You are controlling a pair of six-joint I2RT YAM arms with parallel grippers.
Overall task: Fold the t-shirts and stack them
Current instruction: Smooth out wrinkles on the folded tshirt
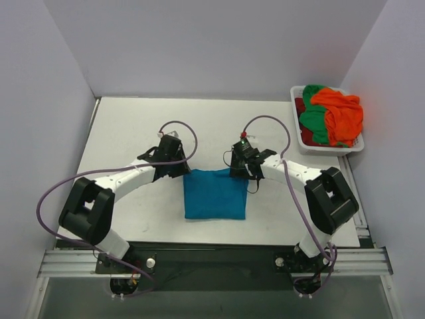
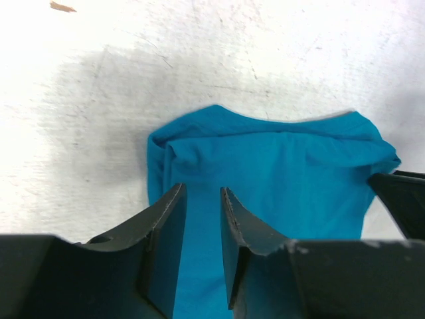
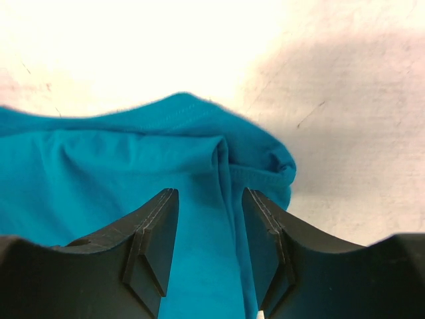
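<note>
The pale table (image 1: pixel 133 126) fills most of the top view, with both arms reaching in from its near edge. A teal t-shirt (image 1: pixel 216 194) lies folded into a rough rectangle near the middle of the table, nearer the near edge than the far one, flat on the surface. At the far right corner sits a white basket (image 1: pixel 329 149) heaped with other shirts: an orange t-shirt (image 1: pixel 344 113) on top at the right, a green t-shirt (image 1: pixel 312 119) to its left, and a dark red t-shirt (image 1: pixel 300 106) showing at the far left inside the rim.

The left end effector (image 2: pixel 202 199) is over the teal shirt's far left corner. Its fingers stand a little apart, released, with smooth fabric showing through the gap and nothing pinched.

The right end effector (image 3: pixel 209 199) is over the far right corner. Its fingers stand wider apart, also released. A raised crease of the teal cloth runs between them without being squeezed, and the hem bunches just to the right of them.
</note>
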